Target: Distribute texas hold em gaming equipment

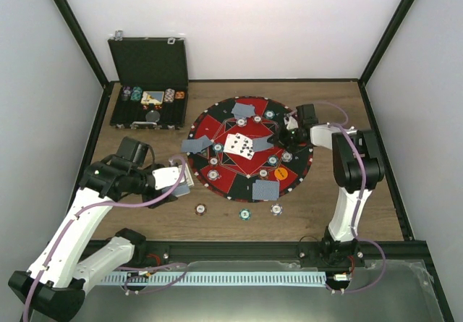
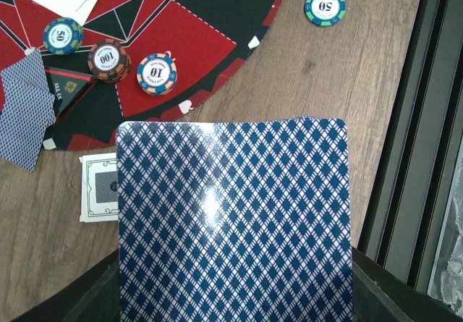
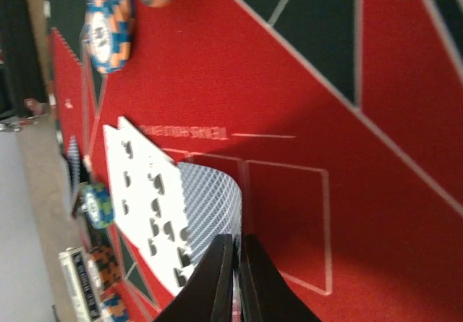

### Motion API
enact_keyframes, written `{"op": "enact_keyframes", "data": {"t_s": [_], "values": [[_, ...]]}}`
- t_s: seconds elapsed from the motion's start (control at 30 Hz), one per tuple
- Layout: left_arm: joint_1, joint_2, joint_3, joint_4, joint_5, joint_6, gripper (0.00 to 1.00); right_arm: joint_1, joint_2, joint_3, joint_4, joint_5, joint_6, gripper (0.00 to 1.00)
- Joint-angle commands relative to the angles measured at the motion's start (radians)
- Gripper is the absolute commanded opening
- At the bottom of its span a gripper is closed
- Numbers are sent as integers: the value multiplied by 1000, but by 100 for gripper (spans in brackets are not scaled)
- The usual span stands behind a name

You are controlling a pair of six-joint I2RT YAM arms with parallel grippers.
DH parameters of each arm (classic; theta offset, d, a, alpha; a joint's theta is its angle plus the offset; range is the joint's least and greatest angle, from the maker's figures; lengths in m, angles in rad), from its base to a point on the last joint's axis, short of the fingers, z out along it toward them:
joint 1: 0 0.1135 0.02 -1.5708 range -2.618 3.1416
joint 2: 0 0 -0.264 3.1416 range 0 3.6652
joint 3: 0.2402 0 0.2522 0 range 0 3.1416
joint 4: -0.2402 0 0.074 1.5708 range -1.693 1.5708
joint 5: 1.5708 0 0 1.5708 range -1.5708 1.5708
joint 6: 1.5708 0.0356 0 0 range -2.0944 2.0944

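Note:
A round red and black poker mat [image 1: 224,123] carries face-up cards [image 1: 239,145], several grey-blue face-down cards [image 1: 244,110], striped chips and an orange disc [image 1: 281,171]. My left gripper [image 1: 181,179] is at the mat's left edge, shut on a deck of cards; its blue diamond back [image 2: 235,221] fills the left wrist view. My right gripper [image 1: 278,140] is over the mat, shut on one face-down card [image 3: 210,199] that bends up beside the face-up cards [image 3: 137,192]. The right gripper [image 3: 235,246] has its jaws pressed together on that card's edge.
A black hinged case [image 1: 148,83] stands open at the back left with chips inside. Three chips [image 1: 245,214] lie on the wood in front of the mat. In the left wrist view a white card [image 2: 98,186] lies under the deck, near chips [image 2: 156,73] and one chip [image 2: 324,7] on wood.

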Motion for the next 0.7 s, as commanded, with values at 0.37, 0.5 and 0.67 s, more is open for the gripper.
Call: {"op": "enact_keyframes", "data": {"t_s": [0.37, 0.5, 0.67], "values": [[3, -5, 20, -6, 22, 3, 11, -7, -59, 118, -188, 268, -102, 52], [3, -3, 25, -6, 25, 1, 12, 10, -137, 131, -211, 262, -97, 58], [3, -1, 35, 1, 31, -3, 11, 105, -273, 116, -188, 171, -43, 67]]}}
